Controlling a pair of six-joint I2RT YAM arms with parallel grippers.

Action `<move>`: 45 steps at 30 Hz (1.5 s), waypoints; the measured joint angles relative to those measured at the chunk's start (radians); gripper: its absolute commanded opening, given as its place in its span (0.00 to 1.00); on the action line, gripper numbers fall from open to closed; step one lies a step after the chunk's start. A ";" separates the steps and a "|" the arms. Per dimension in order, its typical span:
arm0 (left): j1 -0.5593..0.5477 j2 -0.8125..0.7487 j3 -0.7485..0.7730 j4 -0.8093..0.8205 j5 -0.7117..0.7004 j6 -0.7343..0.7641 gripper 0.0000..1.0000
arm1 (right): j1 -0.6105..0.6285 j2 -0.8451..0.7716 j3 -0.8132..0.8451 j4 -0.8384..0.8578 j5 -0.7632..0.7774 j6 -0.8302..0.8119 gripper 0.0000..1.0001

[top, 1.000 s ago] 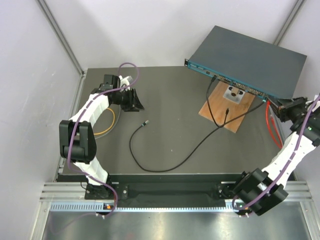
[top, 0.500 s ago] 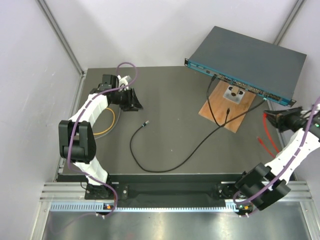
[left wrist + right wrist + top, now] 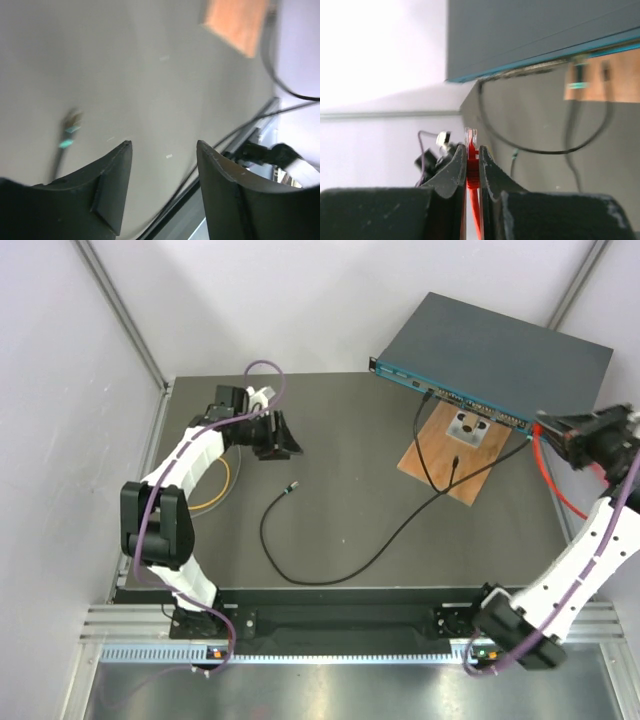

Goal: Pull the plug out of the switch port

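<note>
Plug (image 3: 470, 136), clear-tipped on a red cable (image 3: 548, 476), sits clenched between the jaws of the right gripper (image 3: 471, 151), its tip free in the air and apart from the switch (image 3: 492, 348). The switch lies at the far right corner of the desk (image 3: 350, 410), raised above the surface, its long teal face (image 3: 450, 396) turned toward the arms. From above, the right gripper (image 3: 548, 428) hangs just beside the right end of that face; which socket it lines up with is hard to tell from this angle. Under the teal face a small wooden board (image 3: 440, 460) lies flat on the desk. Two black leads drop from the face across the board, and one long black cable (image 3: 330, 576) loops over the middle of the desk to a loose connector (image 3: 291, 486). The left gripper (image 3: 283, 443) hovers over the far left part of the desk, well apart from the switch; its wrist view shows the jaws released, nothing between them, with that connector (image 3: 70, 131) blurred on the desk beneath. A yellow cable (image 3: 215, 502) curls by the left arm.
</note>
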 measured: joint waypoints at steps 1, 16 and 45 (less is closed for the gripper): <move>-0.014 -0.005 0.006 0.010 0.012 -0.012 0.61 | 0.062 -0.003 0.000 0.031 0.003 0.047 0.00; -0.403 -0.320 0.056 0.618 -0.133 -0.553 0.88 | 0.668 0.061 0.097 0.430 0.336 0.512 0.00; -0.925 0.067 0.537 0.481 -0.515 -0.565 0.00 | 0.816 -0.038 -0.098 0.670 0.422 0.679 0.71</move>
